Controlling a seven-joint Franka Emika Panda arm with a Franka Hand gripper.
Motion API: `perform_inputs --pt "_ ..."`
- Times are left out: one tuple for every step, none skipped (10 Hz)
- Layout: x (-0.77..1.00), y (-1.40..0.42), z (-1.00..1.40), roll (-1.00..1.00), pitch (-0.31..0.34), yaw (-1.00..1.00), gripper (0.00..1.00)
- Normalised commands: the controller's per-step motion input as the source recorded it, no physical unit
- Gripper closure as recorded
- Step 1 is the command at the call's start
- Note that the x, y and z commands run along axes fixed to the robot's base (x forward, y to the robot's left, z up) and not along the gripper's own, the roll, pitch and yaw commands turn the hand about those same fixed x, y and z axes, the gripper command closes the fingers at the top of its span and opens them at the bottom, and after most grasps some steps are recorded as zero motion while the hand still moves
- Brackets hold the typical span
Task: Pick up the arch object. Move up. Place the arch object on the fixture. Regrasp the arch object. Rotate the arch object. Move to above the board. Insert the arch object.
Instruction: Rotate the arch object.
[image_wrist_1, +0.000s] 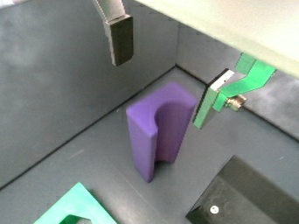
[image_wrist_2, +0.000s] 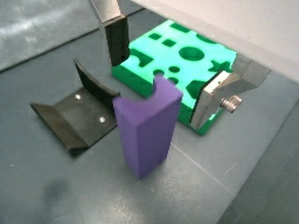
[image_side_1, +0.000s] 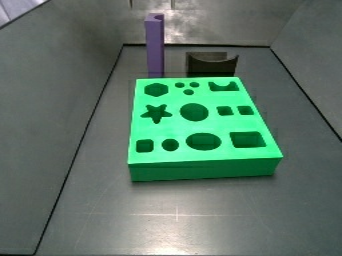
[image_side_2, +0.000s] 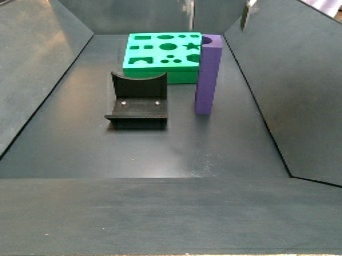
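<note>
from my remote seat, nearest in a side view is the small black boxy fixture with a curved dip in its top (image_side_2: 138, 100), sitting on the dark grey table (image_side_2: 147, 160) with nothing resting in it. just beside it, standing upright on its end on the table, is the matte purple elongated arch object (image_side_2: 209, 75); in a wrist view its curved notch faces toward one finger (image_wrist_1: 174, 131), and i see no pad touching it. beyond both lies the large bright green slab of a board with dark shaped cutouts (image_side_2: 163, 52), and in a side view every cutout i can make out looks empty (image_side_1: 201, 125). the claw (image_wrist_2: 163, 68) hovers above the arch object with its jaws spread wide: one silver finger with a dark pad (image_wrist_1: 118, 35) hangs well to one side, while a second finger carrying a green piece (image_wrist_1: 225, 92) sits on the far side of the block, so it is released and carrying nothing. in the side views i can barely find the claw, just slim shapes at the frame top. my judgement is that the task sits at its very start: the pick-up is not yet done, and lifting, placing on the fixture, regrasping, rotating, moving above the board and inserting all remain.
</note>
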Motion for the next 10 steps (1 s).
perform_inputs --pt "0.00 0.08 0.00 0.00 0.012 -1.00 0.00" --pt "0.02 0.09 -0.13 0.00 0.012 -1.00 0.00" --pt "0.03 0.08 -0.09 0.00 0.010 -1.00 0.00" --pt "0.03 0.05 -0.05 0.00 0.008 -1.00 0.00" --pt "0.03 0.04 -0.04 0.00 0.008 -1.00 0.00" --pt "0.03 0.03 -0.03 0.00 0.008 -1.00 0.00" --pt "0.04 0.03 -0.03 0.00 0.008 -1.00 0.00" --pt "0.04 0.03 -0.03 0.00 0.008 -1.00 0.00" --pt "0.04 0.02 -0.03 0.00 0.009 -1.00 0.00" --pt "0.04 0.02 -0.03 0.00 0.009 -1.00 0.00"
